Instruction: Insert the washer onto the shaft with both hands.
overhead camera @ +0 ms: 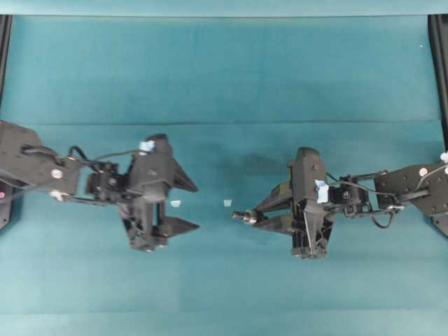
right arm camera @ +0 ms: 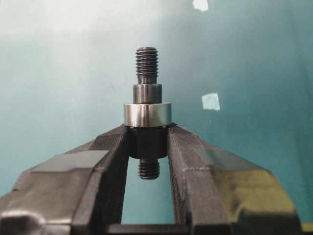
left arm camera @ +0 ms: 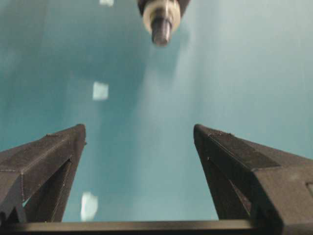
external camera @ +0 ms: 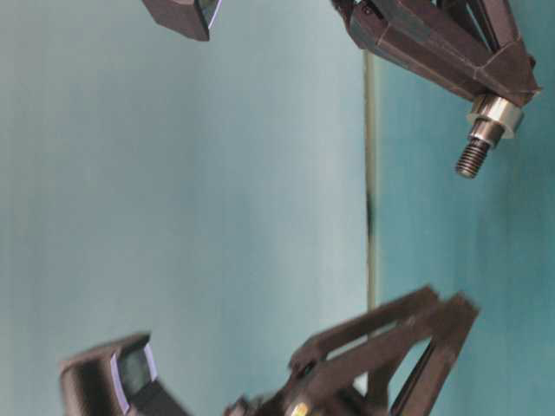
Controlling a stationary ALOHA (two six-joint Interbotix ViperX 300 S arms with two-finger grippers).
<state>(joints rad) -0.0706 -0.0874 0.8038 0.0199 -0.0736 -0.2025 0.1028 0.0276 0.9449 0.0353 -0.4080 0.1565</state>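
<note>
My right gripper (right arm camera: 148,134) is shut on the thick dark collar of the shaft (right arm camera: 147,73). The rod's threaded end sticks out past the fingertips. The shiny grey washer (right arm camera: 147,114) sits around the shaft, resting against the fingertips. From overhead, the shaft (overhead camera: 243,216) points left toward my left gripper (overhead camera: 197,206), which hangs a short way off, open and empty. In the left wrist view the shaft (left arm camera: 161,29) and washer (left arm camera: 159,12) face the camera, well beyond the spread fingers (left arm camera: 58,152). At table level the washer (external camera: 496,113) is against the right fingertips.
Small pale blue tape scraps (overhead camera: 175,203) (overhead camera: 227,202) lie on the teal cloth (overhead camera: 224,77) between the two grippers. They also show as scraps (left arm camera: 100,90) in the left wrist view and as a scrap (right arm camera: 211,101) beside the shaft. Black frame posts (overhead camera: 439,63) stand at the table's sides.
</note>
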